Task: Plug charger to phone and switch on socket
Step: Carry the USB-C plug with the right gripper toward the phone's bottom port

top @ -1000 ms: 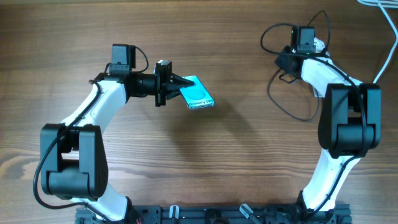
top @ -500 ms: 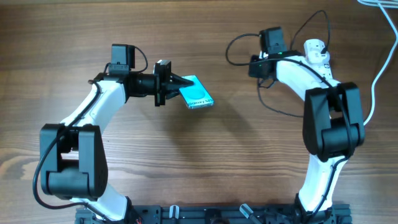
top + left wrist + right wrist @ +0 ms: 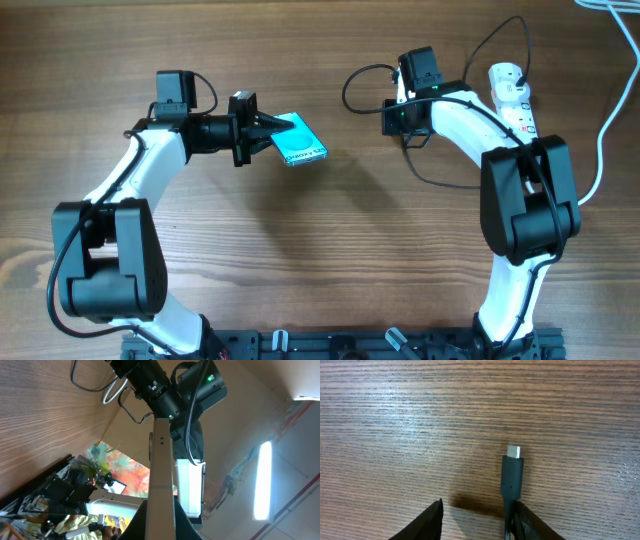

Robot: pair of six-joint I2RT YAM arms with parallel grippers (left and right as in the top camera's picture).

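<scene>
- Charger (image 3: 512, 477): connector tip pointing away from the right wrist camera, over the desk (image 3: 330, 250), touching one finger only.
- Right end effector (image 3: 479, 510): partly open, clamped on nothing, a wide gap beside the connector.
- Phone (image 3: 302, 145): cyan screen up, tilted, left of centre, well apart from the connector.
- Left end effector (image 3: 266, 137): closed tight on the phone's edge.
- Socket (image 3: 513, 95): lying at the desk's far right, charger cable looping between it and the right arm.
</scene>
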